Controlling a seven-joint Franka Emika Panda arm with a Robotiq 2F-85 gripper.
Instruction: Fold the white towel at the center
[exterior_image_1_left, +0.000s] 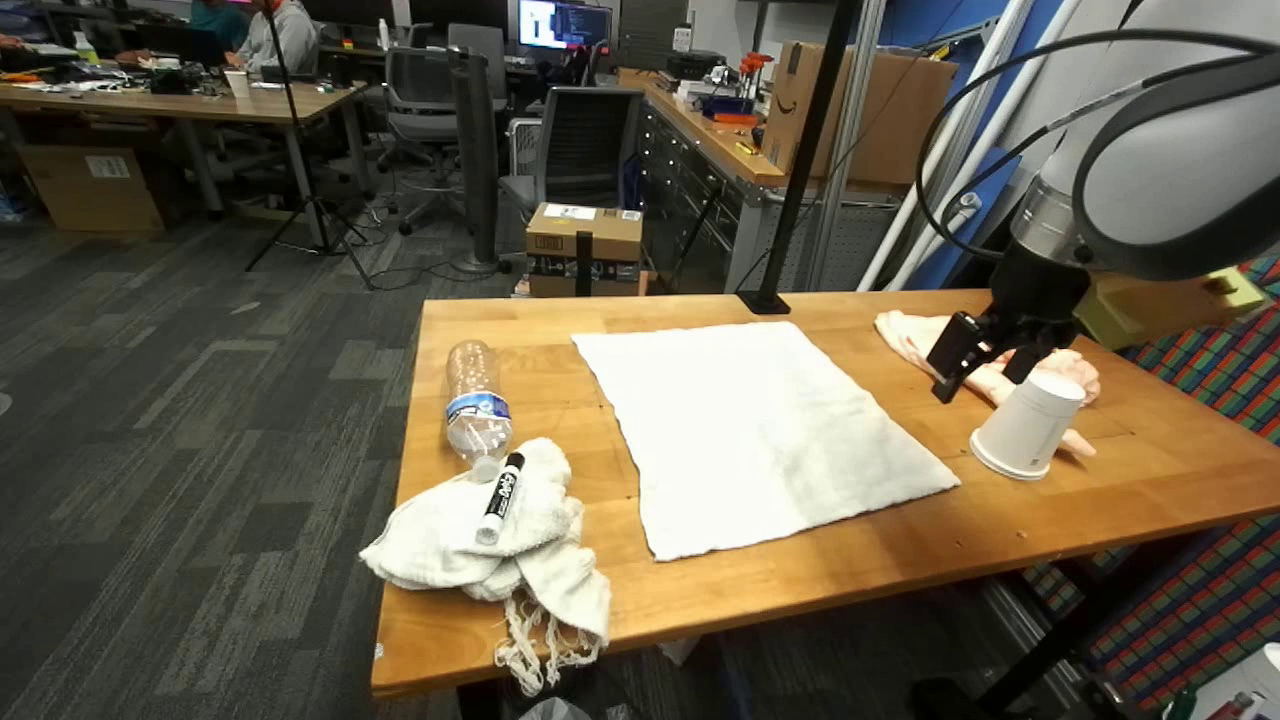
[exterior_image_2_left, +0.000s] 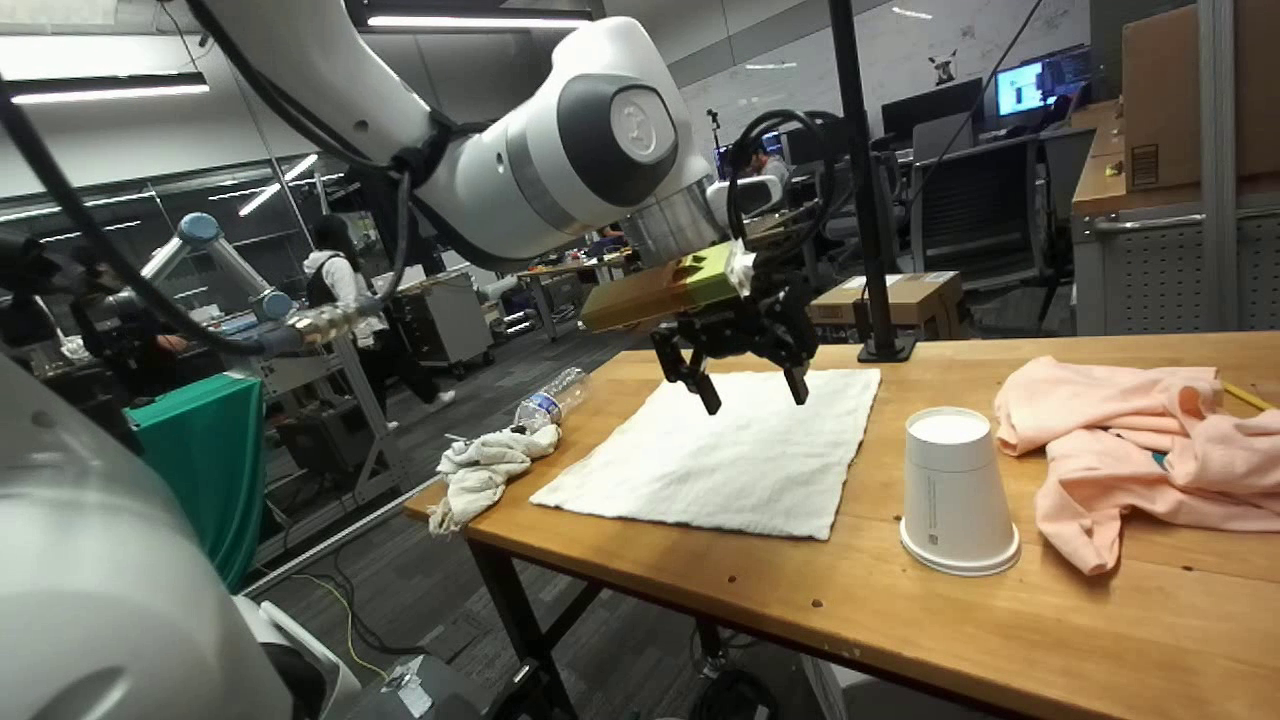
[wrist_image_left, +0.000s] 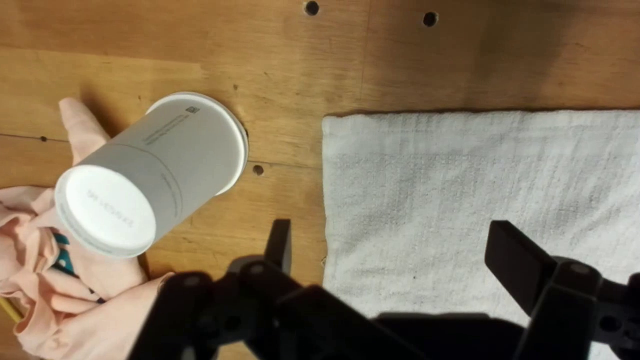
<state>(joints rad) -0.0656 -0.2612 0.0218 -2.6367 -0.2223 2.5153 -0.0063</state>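
Below the wide-spread claw (exterior_image_2_left: 755, 397), the white towel (exterior_image_1_left: 765, 440) lies flat, apart.

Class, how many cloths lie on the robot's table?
3: white towel, in the middle; fringed cloth, under the marker; crumpled peach cloth, beside the paper cup. More may be hidden.

Upturned white cup (exterior_image_2_left: 958, 492) near peach cloth (exterior_image_2_left: 1140, 478), marker (exterior_image_1_left: 501, 498) on rag (exterior_image_1_left: 450, 540)

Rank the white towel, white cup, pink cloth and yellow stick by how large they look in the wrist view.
White towel: largest, though the frame cuts it off.
Pink cloth and white cup: too close to rank; the cup rises nearer the camera and hides part of the cloth.
Yellow stick: smallest, only a sliver shows.
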